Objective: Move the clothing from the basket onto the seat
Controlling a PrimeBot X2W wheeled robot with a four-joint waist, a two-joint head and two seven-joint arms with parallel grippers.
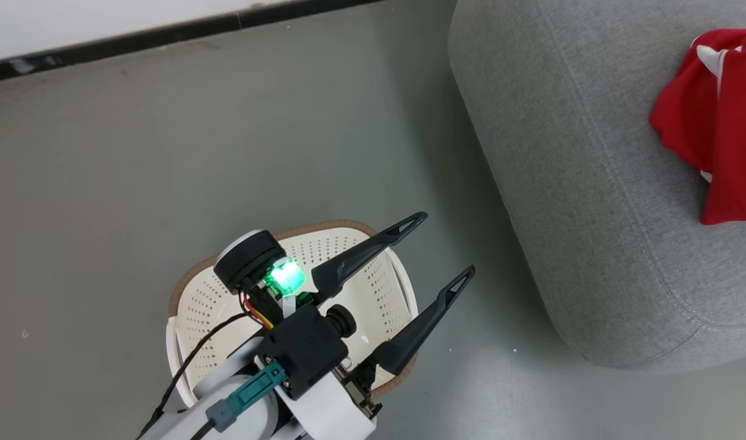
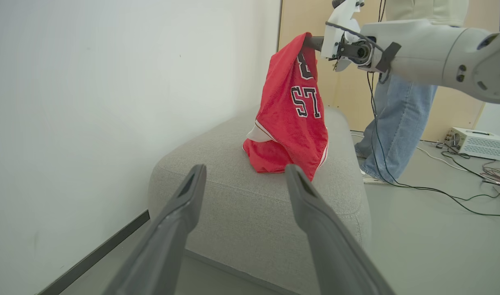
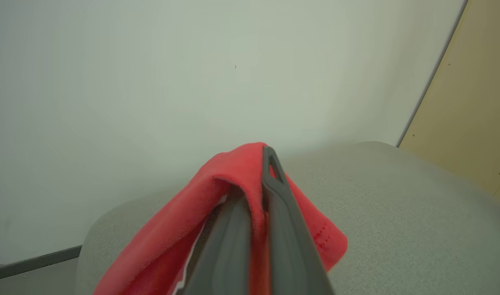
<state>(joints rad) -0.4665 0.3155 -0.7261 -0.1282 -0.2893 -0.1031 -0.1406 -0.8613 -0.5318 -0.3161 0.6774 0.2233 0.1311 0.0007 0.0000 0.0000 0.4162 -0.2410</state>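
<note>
Hanging from right gripper [image 3: 252, 176], pinched at top fold: soft bright red jersey [image 2: 290, 119], bottom touching big grey cloth sofa [image 2: 241, 205]. Light, floppy; grab any thick fold. Empty left gripper [image 1: 446, 242] spread wide.

A large light grey fabric sofa with rounded edges [image 1: 592, 183] is the main bulk. Between the sofa's near end and the white wall with dark skirting [image 1: 165, 36], smooth grey floor [image 1: 226, 153] lies open. Near that same end stands a cream-white perforated plastic basket with a brown rim [image 1: 403, 287]; the left pincer [image 1: 446, 243] hangs above it, fingers spread, with free air ahead towards the sofa. Bright red soft fabric clothing [image 2: 290, 123] hangs from the closed right pincer [image 3: 254, 176] onto the sofa's top, leaving the near cushion bare. Past the sofa's far side stand a person's legs in blue jeans [image 2: 397, 123], with black cables [image 2: 438, 188] across the floor.
</note>
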